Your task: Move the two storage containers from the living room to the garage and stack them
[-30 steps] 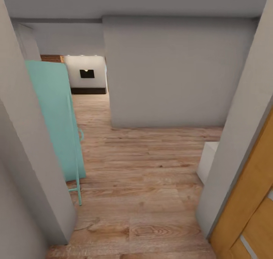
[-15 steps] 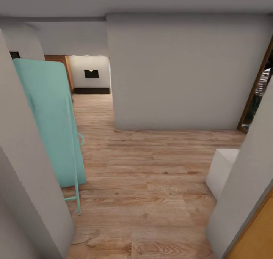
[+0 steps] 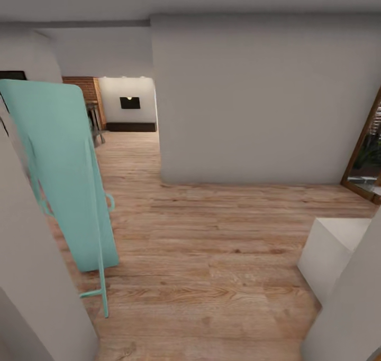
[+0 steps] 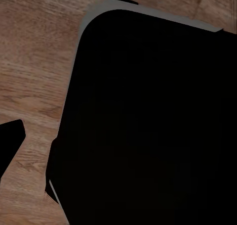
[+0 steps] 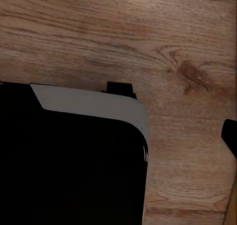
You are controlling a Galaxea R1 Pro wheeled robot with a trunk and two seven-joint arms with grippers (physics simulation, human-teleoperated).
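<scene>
The two storage containers are out of view, and so is the garage. I am in a hallway with a light wood plank floor [image 3: 211, 255]. Through a passage at the back left I see part of the living room, with a red brick wall [image 3: 82, 86]. In the left wrist view one dark fingertip [image 4: 10, 141] shows at the picture's edge above the planks. The right wrist view likewise shows one dark fingertip [image 5: 231, 136]. Neither gripper's jaws can be read, and nothing appears in them.
A teal panel on a thin frame [image 3: 63, 176] leans at the left. A grey wall block [image 3: 254, 102] stands ahead, a white box [image 3: 330, 250] sits low right, and a wood-framed glass door [image 3: 365, 160] is far right. My black base [image 4: 148, 126] [image 5: 64, 160] shows under both wrists.
The whole head view has shifted as I roll forward. The orange wooden door at the right edge has left the picture; the glass door and more of the white box have come in.
</scene>
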